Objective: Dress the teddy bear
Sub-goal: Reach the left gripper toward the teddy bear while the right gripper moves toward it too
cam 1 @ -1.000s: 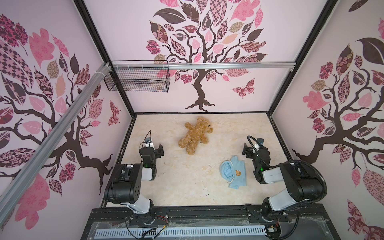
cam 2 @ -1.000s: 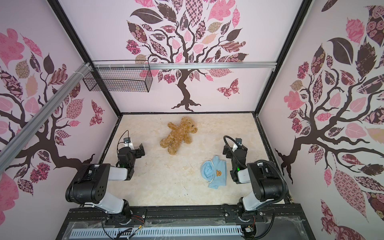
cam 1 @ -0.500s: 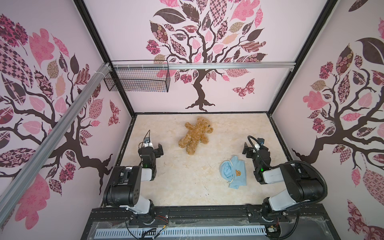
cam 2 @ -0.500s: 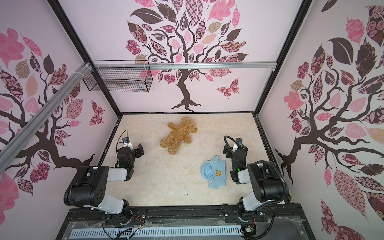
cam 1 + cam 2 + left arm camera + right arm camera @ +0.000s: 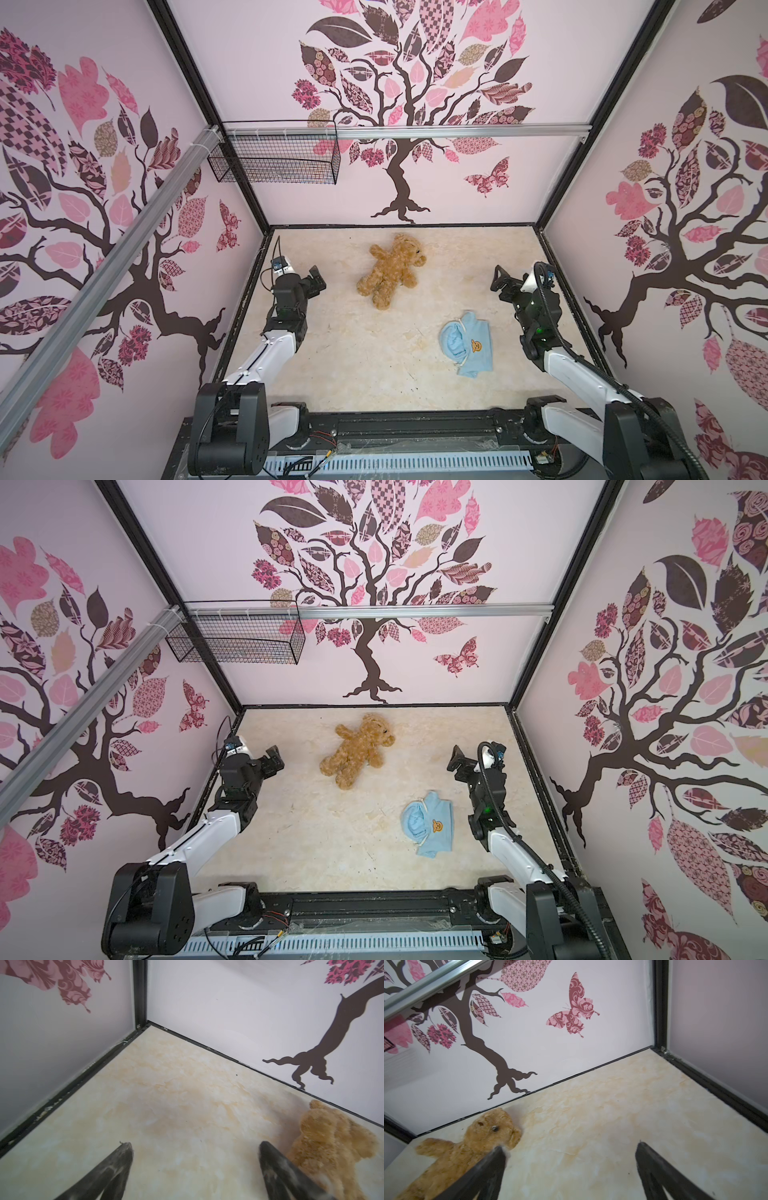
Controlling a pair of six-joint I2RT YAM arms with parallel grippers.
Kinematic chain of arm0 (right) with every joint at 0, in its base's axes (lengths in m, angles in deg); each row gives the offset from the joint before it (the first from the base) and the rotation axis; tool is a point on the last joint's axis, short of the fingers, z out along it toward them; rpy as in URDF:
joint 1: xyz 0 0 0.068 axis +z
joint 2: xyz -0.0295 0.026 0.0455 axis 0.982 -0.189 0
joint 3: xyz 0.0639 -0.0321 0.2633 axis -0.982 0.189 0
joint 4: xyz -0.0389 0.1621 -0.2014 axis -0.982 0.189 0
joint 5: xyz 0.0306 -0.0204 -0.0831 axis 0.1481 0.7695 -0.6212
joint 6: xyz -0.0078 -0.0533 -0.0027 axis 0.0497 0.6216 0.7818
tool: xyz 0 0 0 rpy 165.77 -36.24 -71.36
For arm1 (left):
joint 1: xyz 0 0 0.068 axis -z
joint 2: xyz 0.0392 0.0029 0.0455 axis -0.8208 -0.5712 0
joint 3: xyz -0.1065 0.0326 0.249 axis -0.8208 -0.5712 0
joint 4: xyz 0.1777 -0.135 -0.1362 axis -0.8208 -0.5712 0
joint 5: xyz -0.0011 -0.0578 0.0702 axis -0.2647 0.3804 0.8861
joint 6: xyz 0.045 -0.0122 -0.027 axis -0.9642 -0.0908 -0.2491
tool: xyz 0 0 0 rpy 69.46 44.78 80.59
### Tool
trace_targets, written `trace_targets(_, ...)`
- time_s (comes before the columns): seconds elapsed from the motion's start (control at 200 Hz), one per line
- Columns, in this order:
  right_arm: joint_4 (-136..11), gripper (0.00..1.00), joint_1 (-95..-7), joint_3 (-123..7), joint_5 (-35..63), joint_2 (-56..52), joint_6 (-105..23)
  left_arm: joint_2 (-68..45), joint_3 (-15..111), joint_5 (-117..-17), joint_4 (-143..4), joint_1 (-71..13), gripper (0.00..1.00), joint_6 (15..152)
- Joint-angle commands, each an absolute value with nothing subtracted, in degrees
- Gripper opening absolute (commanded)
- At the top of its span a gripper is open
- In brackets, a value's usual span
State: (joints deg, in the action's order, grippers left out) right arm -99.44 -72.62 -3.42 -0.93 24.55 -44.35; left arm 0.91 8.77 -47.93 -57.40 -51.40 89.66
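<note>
The golden-brown teddy bear point(image 5: 392, 270) point(image 5: 359, 750) lies flat on the marbled floor near the back wall, head toward the back right. A light blue shirt point(image 5: 467, 345) point(image 5: 430, 823) with a small orange bear emblem lies crumpled toward the front right. My left gripper point(image 5: 316, 279) point(image 5: 274, 761) point(image 5: 195, 1147) hangs open to the left of the bear, which shows beside one finger point(image 5: 332, 1138). To the right of the bear and behind the shirt, my right gripper point(image 5: 498, 277) point(image 5: 456, 762) point(image 5: 570, 1148) is open, and the bear's face point(image 5: 492, 1128) shows past one finger. Neither gripper holds anything.
A black wire basket point(image 5: 274, 160) hangs from the aluminium rail point(image 5: 457, 132) at the back left, well above the floor. Patterned walls close the floor in on three sides, with black frame edges point(image 5: 83, 1072) along their foot.
Both arms have stretched out from their folded pose. Both grippers have risen and stayed open. The bear and shirt have not moved.
</note>
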Motion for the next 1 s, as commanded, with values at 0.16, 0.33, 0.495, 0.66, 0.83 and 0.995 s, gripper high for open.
trace_targets(0.16,-81.34,1.00,-53.85,-12.09,-6.43,22.36,-46.19,-5.53,18.58,-51.71,-72.50,-40.61,0.97,98.11)
trace_targets(0.33,-78.38,1.00,-52.76,-15.16,3.62,17.75,-50.90,-13.08,28.22,-55.37,-78.05,-39.22,0.96,91.59)
trace_targets(0.495,-77.25,1.00,-50.86,-18.04,9.89,12.26,-49.77,-23.50,37.27,-69.81,-78.90,-39.17,0.93,90.65)
trace_targets(0.66,-77.39,1.00,-50.74,-18.18,12.37,11.25,-48.05,-36.01,48.44,-76.77,-83.21,-38.97,0.80,89.01)
trace_targets(0.83,-74.36,1.00,-50.82,-17.87,10.58,12.07,-46.79,-39.28,50.52,-81.81,-85.17,-38.20,0.54,90.34)
trace_targets(0.995,-70.45,1.00,-50.82,-18.92,8.15,11.70,-45.76,-29.60,35.55,-81.76,-76.72,-31.42,0.50,96.67)
